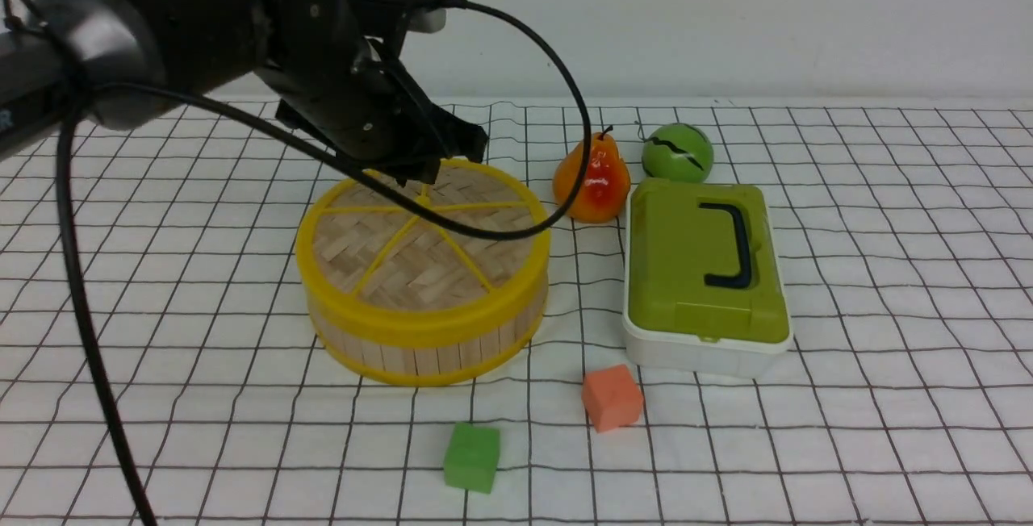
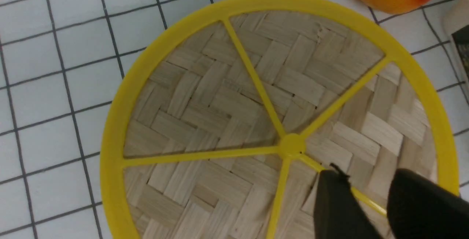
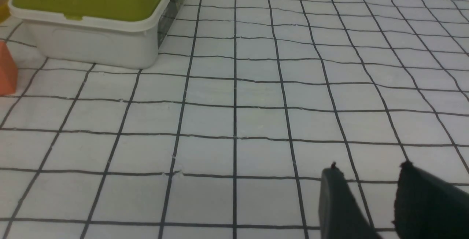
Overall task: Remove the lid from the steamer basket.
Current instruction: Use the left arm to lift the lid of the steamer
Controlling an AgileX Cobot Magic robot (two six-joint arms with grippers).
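left gripper — over lid | pear, box beside basket

a: spread over the white gridded table?
b: steamer basket near the middle; pear and green ball behind, rightward; green-topped white box beside; orange cube, green cube in front.

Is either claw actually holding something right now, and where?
Nothing is held. The left claw is open astride one spoke of the lid; the right claw is open and empty.
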